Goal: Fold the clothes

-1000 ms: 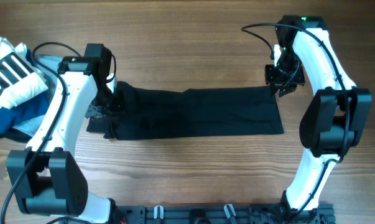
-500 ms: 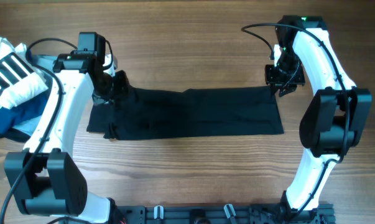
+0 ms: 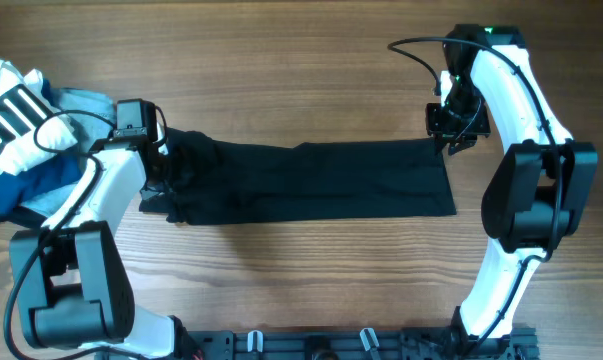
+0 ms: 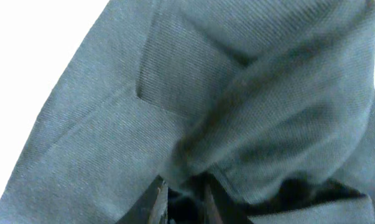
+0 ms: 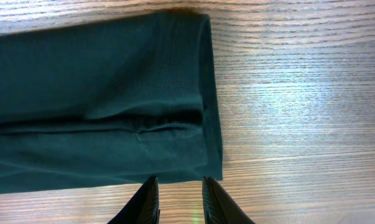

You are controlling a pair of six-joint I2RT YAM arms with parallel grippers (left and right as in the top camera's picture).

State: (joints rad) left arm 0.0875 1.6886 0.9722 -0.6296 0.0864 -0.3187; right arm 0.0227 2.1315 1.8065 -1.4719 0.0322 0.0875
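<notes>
Shirt (image 3: 311, 180) lies as long band on table (image 3: 311, 60). Left tool (image 4: 181, 186) slightly open at bunched left end; right tool (image 5: 178, 183) open at right end.

The overhead camera is looking straight down on the whole wooden table (image 3: 311, 60). The left wrist camera is sitting so close that the black shirt (image 4: 237, 93) is filling its frame. The right wrist camera is hanging higher, facing down on the shirt's 3 o'clock end, which the overhead is also showing.
</notes>
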